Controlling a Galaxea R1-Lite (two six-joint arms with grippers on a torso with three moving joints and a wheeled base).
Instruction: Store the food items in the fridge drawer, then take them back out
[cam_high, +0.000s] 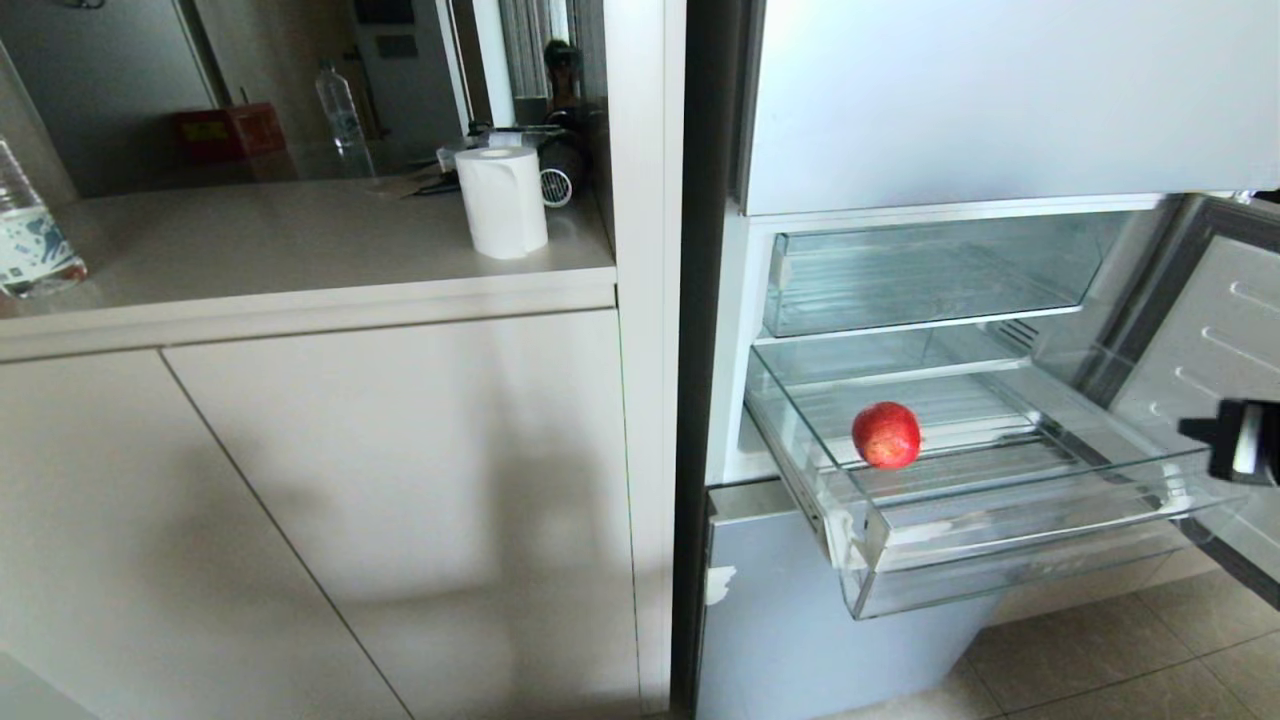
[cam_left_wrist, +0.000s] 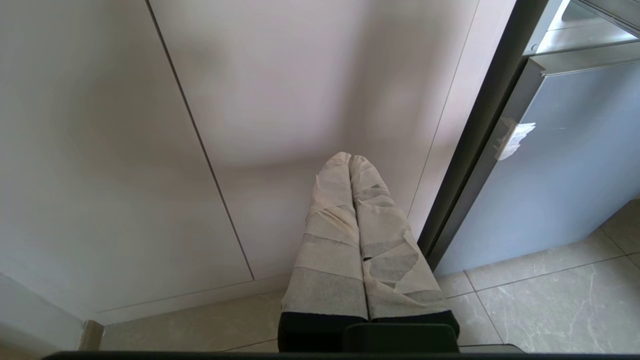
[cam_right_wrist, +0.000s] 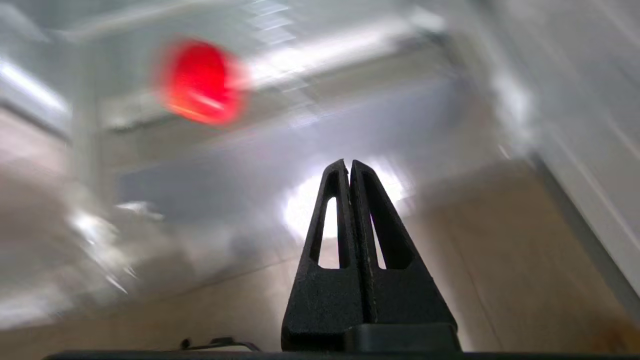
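Observation:
A small round red fruit (cam_high: 886, 435) lies on the ribbed floor of the clear fridge drawer (cam_high: 1000, 560), which is pulled out of the open fridge. In the head view my right gripper (cam_high: 1200, 436) shows at the far right edge, level with the drawer and well to the right of the fruit. In the right wrist view its black fingers (cam_right_wrist: 347, 163) are pressed together with nothing between them, and the fruit (cam_right_wrist: 200, 82) is a red blur some way ahead. My left gripper (cam_left_wrist: 349, 157), wrapped in pale tape, is shut and empty, hanging low before the cabinet front.
A clear flat-fronted bin (cam_high: 930, 275) sits above the drawer. The fridge door (cam_high: 1215, 340) stands open at the right. A silver-blue lower panel (cam_high: 800, 620) is below. On the counter (cam_high: 300, 290) at the left stand a paper roll (cam_high: 503, 200) and a water bottle (cam_high: 30, 240).

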